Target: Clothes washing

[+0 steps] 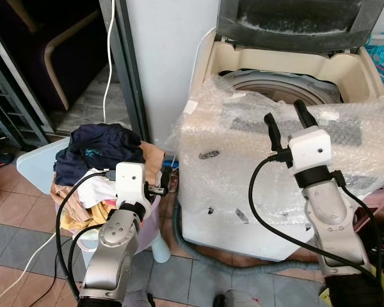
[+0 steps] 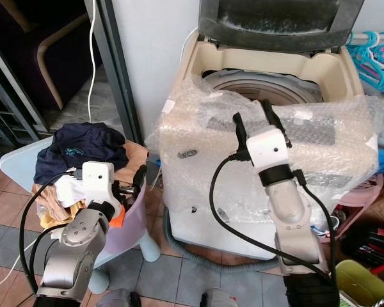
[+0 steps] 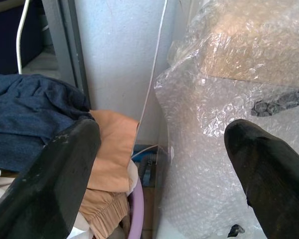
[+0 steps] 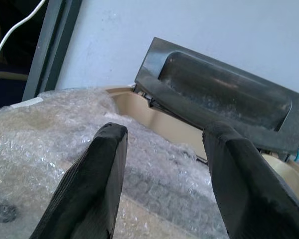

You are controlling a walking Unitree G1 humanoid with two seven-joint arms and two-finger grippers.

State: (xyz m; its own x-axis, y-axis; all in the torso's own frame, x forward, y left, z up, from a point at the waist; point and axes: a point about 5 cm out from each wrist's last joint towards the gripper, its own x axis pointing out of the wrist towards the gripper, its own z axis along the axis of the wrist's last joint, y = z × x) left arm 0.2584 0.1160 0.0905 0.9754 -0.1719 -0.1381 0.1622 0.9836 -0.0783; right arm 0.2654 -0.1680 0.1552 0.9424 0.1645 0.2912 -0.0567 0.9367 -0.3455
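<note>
The right gripper [image 1: 288, 118] is hovering over the front edge of the washing machine [image 1: 243, 211], its two black fingers [image 4: 89, 184] spread wide apart with nothing between them, pointing up and back toward the raised lid [image 4: 219, 94]. The left gripper [image 3: 159, 174] is sitting low beside the laundry pile, its two fingers [image 3: 50, 184] likewise parted wide and gripping nothing, aimed at the gap between the pile and the machine.

There is one washing machine, a top-loader standing to the robot's right against a white wall [image 1: 160, 57], and one sheet of bubble wrap [image 1: 237, 128] is draping over its front panel and top edge. Its single dark lid is standing open, tilted back, with its long side running across the machine, and the round drum opening [image 1: 275, 83] is facing upward.

One heap of clothes is lying in a lilac basket [image 3: 137, 209] just left of the machine. A dark navy garment [image 1: 96, 150] is lying on top, an orange-tan one [image 3: 112, 149] is spilling toward the machine, and white and yellow pieces are showing beneath. One white cable [image 1: 110, 57] is hanging down the wall behind the pile. Several turquoise hangers [image 2: 371, 48] are showing at the far right.
</note>
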